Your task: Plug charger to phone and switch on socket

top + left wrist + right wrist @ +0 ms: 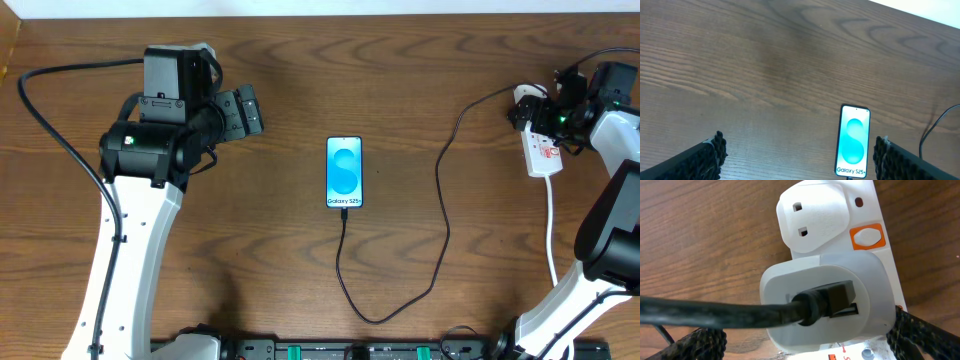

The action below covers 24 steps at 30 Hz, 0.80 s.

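The phone (344,172) lies flat mid-table, blue screen lit; it also shows in the left wrist view (854,141). The charger cable (443,220) runs from the phone's bottom edge, loops toward the front and rises to the socket (544,155) at the far right. In the right wrist view its black plug (832,300) sits in a white adapter (790,287) on the socket (832,210), below an orange switch (868,236). My right gripper (542,106) (805,347) is open, straddling the adapter. My left gripper (240,110) (800,160) is open and empty, left of the phone.
The socket's white cord (551,235) runs toward the front edge beside the right arm. The left arm's black cable (50,120) curves along the table's left side. Bare wooden tabletop (280,260) surrounds the phone.
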Motion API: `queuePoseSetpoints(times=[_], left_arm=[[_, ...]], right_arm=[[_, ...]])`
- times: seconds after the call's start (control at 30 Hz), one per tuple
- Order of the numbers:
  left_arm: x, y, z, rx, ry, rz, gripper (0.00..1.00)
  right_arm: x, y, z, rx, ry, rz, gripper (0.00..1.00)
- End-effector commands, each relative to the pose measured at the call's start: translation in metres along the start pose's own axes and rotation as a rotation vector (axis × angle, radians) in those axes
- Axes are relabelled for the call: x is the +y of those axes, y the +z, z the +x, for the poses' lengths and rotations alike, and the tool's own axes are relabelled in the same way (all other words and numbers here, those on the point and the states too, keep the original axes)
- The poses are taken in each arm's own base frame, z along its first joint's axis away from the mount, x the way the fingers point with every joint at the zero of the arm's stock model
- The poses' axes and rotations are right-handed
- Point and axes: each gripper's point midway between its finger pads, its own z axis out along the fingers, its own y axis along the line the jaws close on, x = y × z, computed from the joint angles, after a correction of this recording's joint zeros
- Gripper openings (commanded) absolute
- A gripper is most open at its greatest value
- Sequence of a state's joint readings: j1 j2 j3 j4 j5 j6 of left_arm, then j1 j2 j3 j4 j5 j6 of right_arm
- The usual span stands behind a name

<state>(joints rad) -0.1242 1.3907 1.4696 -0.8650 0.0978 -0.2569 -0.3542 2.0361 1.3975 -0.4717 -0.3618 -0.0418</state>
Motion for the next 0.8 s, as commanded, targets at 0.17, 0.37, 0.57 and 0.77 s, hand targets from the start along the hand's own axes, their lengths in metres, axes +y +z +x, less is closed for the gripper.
queuePoseSetpoints(times=[0.17,0.37,0.57,0.77], left_arm=[[0.005,0.0,-0.001,-0.002,0.007,-0.017,0.95],[0.005,0.0,-0.001,-0.002,0.007,-0.017,0.95],[0.005,0.0,-0.001,-0.002,0.007,-0.017,0.95],[0.005,0.0,-0.001,-0.002,0.007,-0.017,0.95]], right_arm=[[0.023,0.013,0.025,0.068,0.008,-0.096,0.99],[0.027,0.015,0.03,0.072,0.019,-0.127,0.99],[0.033,0.014,0.028,0.064,0.027,-0.163,0.99],[0.035,0.014,0.029,0.067,0.034,-0.172,0.99]])
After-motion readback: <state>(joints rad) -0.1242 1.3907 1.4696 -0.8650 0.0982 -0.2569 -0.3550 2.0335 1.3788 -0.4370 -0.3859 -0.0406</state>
